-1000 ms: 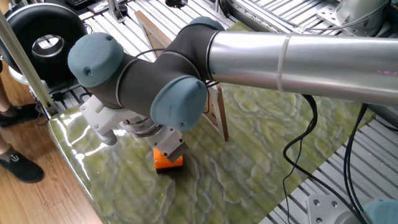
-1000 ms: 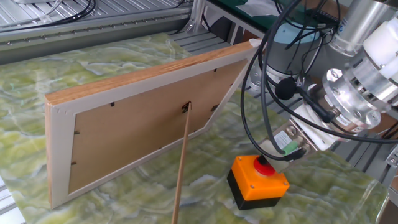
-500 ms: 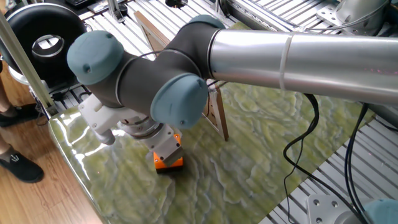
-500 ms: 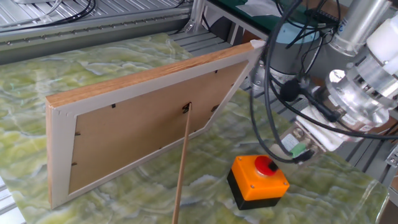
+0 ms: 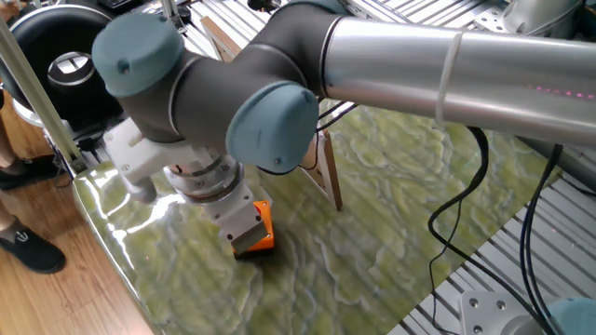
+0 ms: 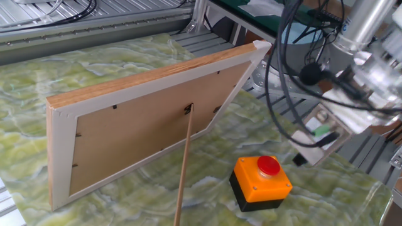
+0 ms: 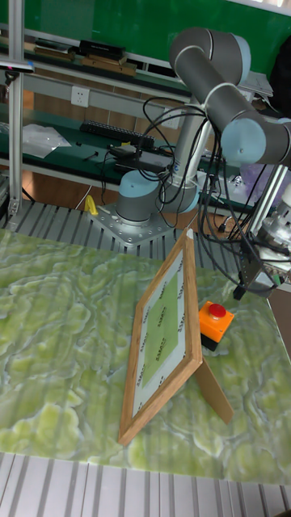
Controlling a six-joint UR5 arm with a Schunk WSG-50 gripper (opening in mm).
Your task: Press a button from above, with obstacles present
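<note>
The button [image 6: 269, 165] is a red dome on a square orange box [image 6: 262, 181] with a black base, standing on the green marbled table near its edge. It also shows in the tall view as the button [image 7: 217, 309]. My gripper [image 6: 309, 155] hangs above and to the right of it, not touching, and its fingertips are too hidden to judge. In the one fixed view the gripper [image 5: 244, 230] covers most of the orange box [image 5: 264, 226]. The obstacles are a large upright framed board [image 6: 144, 125] with a thin strut [image 6: 184, 169] leaning behind it, left of the button.
The board [image 7: 166, 339] and its strut [image 7: 215, 389] stand mid-table. Black cables [image 6: 276, 94] dangle between board and gripper. The arm's base [image 7: 145, 206] is at the back. A black round device [image 5: 63, 58] lies beyond the table's corner, and the table edge [image 5: 121, 251] runs close by the button.
The gripper has risen from just over the red dome and drifted slightly to the right, leaving the whole button uncovered in one fixed view but not in the other. The board and strut have not moved.
</note>
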